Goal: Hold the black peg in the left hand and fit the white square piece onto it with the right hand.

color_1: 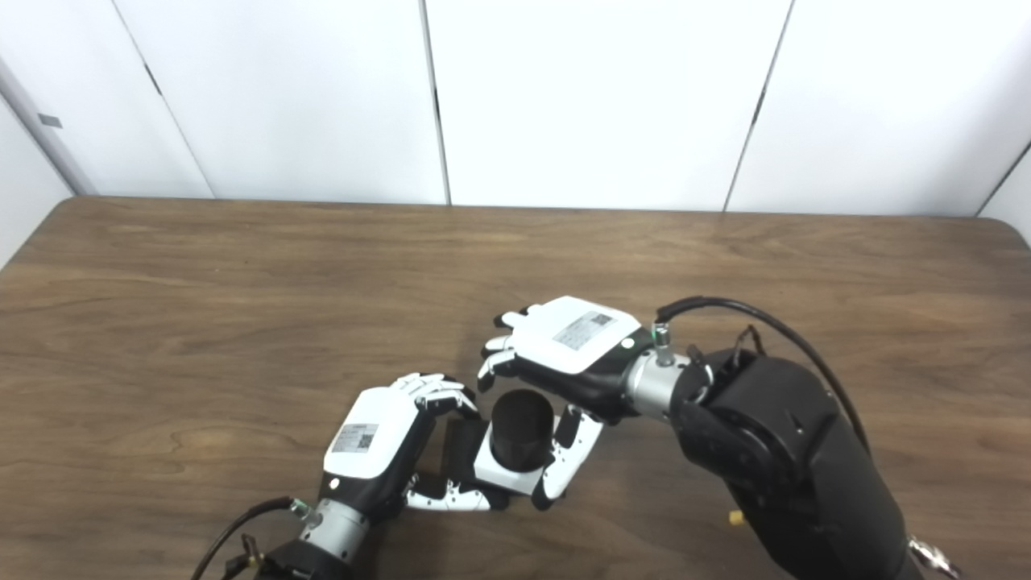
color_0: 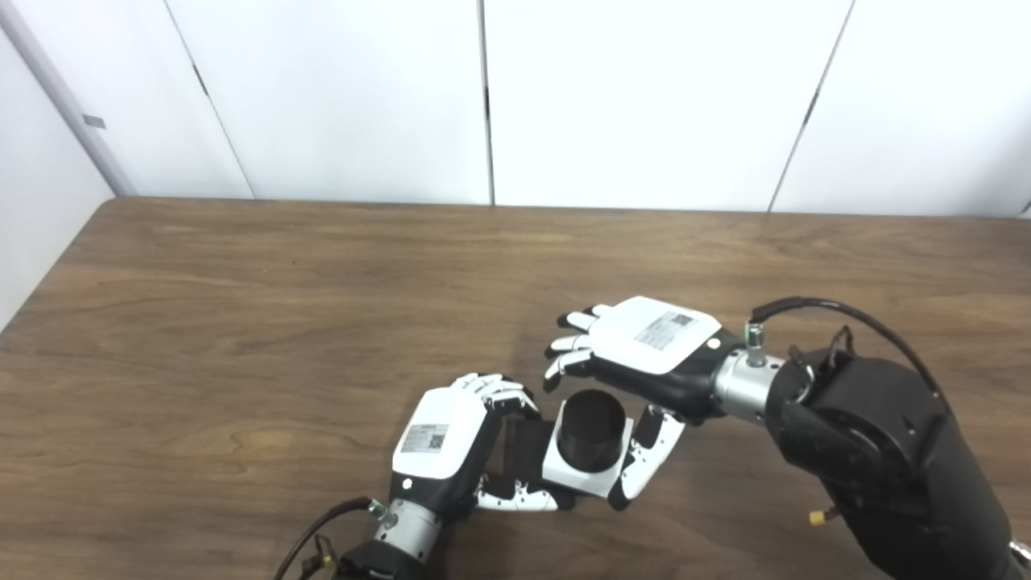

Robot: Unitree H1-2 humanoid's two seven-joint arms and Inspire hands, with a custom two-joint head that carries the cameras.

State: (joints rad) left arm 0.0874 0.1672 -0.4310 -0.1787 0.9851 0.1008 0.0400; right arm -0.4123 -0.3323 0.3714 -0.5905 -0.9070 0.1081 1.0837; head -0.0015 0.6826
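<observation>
The black peg (color_0: pixel 592 431) is a short round cylinder rising from a dark block (color_0: pixel 527 447). My left hand (color_0: pixel 439 439) is shut on that block, with its fingers curled over the top and its thumb underneath. The white square piece (color_0: pixel 573 477) sits around the peg, which stands up through its hole. My right hand (color_0: pixel 656 342) hovers palm down just behind and right of the peg. Its fingers (color_0: pixel 568 346) are spread beyond the peg, clear of the piece. Its thumb (color_0: pixel 644 459) lies along the piece's right edge.
The brown wooden table (color_0: pixel 322 306) stretches out on all sides of the hands. White wall panels (color_0: pixel 644 97) stand behind its far edge. My bulky right forearm (color_0: pixel 878 451) fills the lower right corner.
</observation>
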